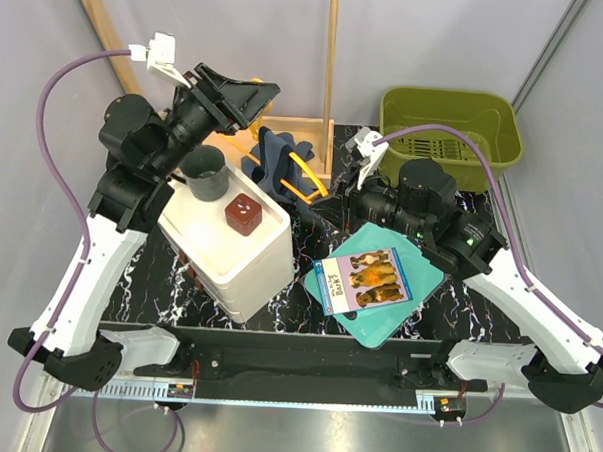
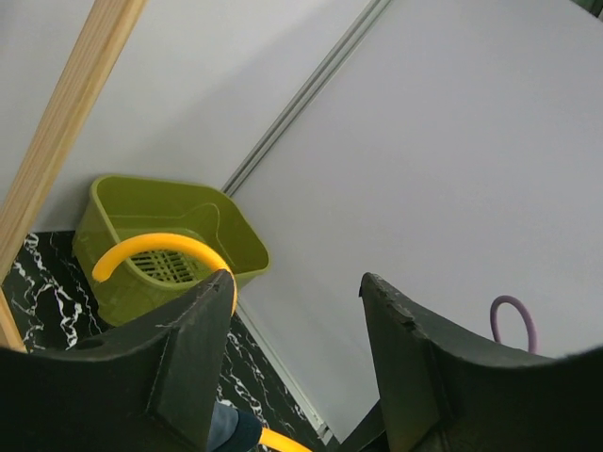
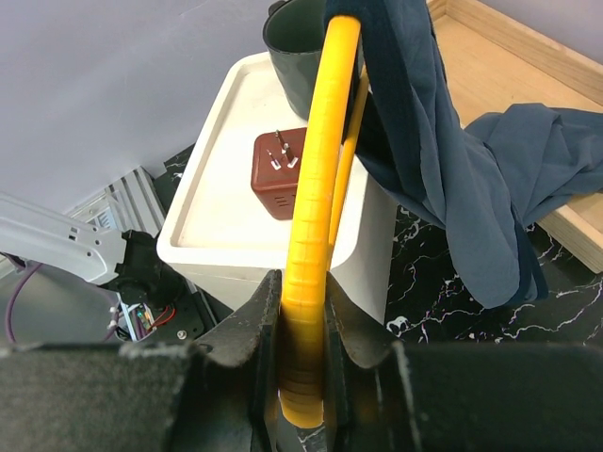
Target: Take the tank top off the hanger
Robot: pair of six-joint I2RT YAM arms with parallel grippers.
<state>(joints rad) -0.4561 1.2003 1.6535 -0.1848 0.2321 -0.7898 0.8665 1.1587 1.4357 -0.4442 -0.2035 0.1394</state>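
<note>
The yellow-orange hanger [image 3: 316, 217] is clamped at one arm between the jaws of my right gripper [image 3: 303, 339], held up over the black mat. The dark slate-blue tank top [image 3: 443, 160] still hangs from it, draping right onto the wooden tray. In the top view the hanger [image 1: 306, 174] and tank top [image 1: 272, 157] sit at centre, with my right gripper [image 1: 328, 202] just to the right of them. My left gripper [image 1: 242, 93] is open above them. In the left wrist view its jaws [image 2: 297, 292] hold nothing; the hanger's hook [image 2: 160, 247] curves beside the left finger [image 2: 188, 358].
A white box [image 1: 230, 253] carries a dark cup [image 1: 206, 172] and a brown cube [image 1: 244, 214]. A teal board with a book [image 1: 379, 279] lies front right. A green bin [image 1: 451, 127] stands back right. A wooden tray [image 1: 297, 134] and tall wooden poles [image 1: 331, 57] stand behind.
</note>
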